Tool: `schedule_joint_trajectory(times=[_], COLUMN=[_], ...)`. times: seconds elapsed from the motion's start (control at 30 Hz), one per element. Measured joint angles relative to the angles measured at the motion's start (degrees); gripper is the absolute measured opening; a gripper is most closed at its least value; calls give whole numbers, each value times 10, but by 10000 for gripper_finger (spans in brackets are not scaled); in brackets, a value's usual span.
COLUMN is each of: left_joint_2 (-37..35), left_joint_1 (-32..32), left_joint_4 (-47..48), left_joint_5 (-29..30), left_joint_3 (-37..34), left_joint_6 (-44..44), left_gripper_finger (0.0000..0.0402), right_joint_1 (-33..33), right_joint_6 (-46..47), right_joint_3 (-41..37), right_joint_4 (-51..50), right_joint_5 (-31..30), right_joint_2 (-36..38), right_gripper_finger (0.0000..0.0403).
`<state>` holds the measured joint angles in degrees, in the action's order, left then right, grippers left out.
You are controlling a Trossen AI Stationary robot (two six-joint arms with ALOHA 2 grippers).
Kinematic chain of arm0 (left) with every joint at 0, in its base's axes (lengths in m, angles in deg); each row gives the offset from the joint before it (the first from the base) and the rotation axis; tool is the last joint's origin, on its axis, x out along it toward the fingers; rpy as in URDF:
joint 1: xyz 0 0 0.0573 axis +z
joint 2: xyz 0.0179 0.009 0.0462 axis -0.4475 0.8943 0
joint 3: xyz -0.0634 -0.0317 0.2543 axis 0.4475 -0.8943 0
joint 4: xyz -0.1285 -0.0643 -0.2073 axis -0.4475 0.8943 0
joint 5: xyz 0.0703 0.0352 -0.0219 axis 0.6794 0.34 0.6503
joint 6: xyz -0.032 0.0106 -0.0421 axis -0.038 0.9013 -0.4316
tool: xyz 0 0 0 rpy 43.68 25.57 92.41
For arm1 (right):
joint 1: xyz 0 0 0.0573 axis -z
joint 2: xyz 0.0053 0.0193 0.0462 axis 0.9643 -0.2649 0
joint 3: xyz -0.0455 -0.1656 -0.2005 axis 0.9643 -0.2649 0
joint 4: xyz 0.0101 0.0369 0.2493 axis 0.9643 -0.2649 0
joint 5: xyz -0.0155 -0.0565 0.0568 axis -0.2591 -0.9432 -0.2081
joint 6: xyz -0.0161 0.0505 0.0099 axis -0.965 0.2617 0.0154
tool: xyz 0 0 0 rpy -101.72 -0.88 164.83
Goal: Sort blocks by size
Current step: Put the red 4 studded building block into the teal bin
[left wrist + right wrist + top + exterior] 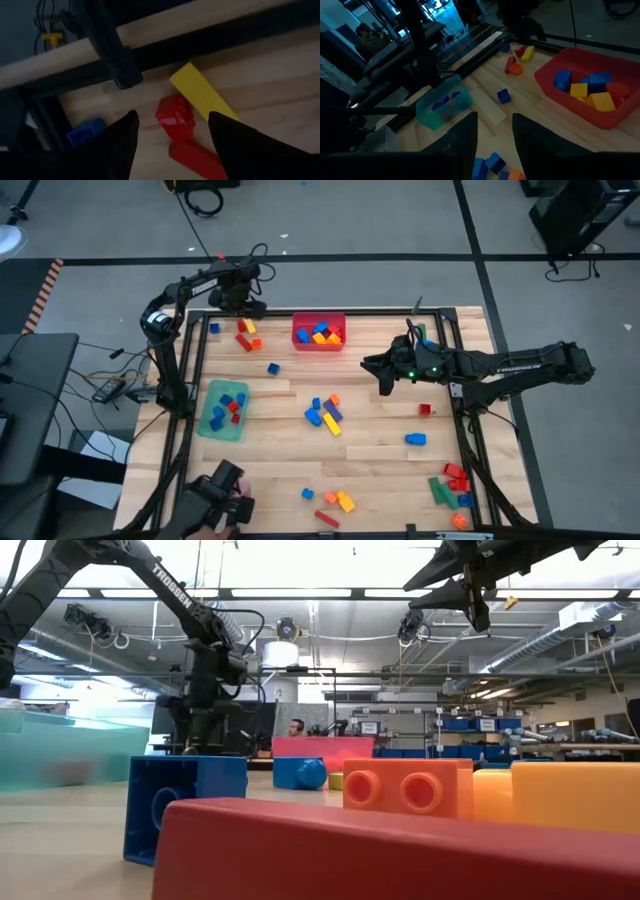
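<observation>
The blocks lie scattered over the wooden table (pixel 380 450). At its far left corner lie a red block (pixel 175 117), a yellow bar (pixel 200 92), a red bar (pixel 195 157) and a blue block (pixel 85 132). My left gripper (pixel 245 308) hangs above them pointing down, open (pixel 172 114), its fingers either side of the red block and clear of it. My right gripper (pixel 378 372) hovers mostly closed high over the table's middle right, holding nothing. A loose pile (pixel 325 412) lies in the middle.
A red bin (pixel 320 345) with blue, yellow and red blocks stands at the far middle; a green bin (pixel 210 420) with blue and red blocks stands at the left. More blocks lie at the near right corner (pixel 452 485) and near edge (pixel 340 500). A dark frame rail (pixel 115 50) borders the corner.
</observation>
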<state>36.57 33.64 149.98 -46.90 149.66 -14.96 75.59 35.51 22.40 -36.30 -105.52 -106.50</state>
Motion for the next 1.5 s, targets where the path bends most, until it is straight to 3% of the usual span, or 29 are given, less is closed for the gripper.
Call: schedule_joint_trajectory(times=[0.3, 0.7, 1.07, 1.5], left_joint_2=[15, 31, 31, 41], left_joint_1=[21, 24, 26, 26], left_joint_4=[1, 2, 13, 5], left_joint_5=[-28, -39, -45, -49], left_joint_3=[0, -1, -9, -16], left_joint_6=[-85, -109, -108, -106], left_gripper_finger=[232, 224, 180, 177], right_joint_1=[0, 0, 0, 0], right_joint_6=[0, -4, -15, -15], right_joint_3=[0, 0, 0, 0], right_joint_4=[0, 0, 0, 0], right_joint_5=[0, 0, 2, 11], right_joint_2=[0, 0, 0, 0], right_gripper_finger=[136, 136, 136, 136])
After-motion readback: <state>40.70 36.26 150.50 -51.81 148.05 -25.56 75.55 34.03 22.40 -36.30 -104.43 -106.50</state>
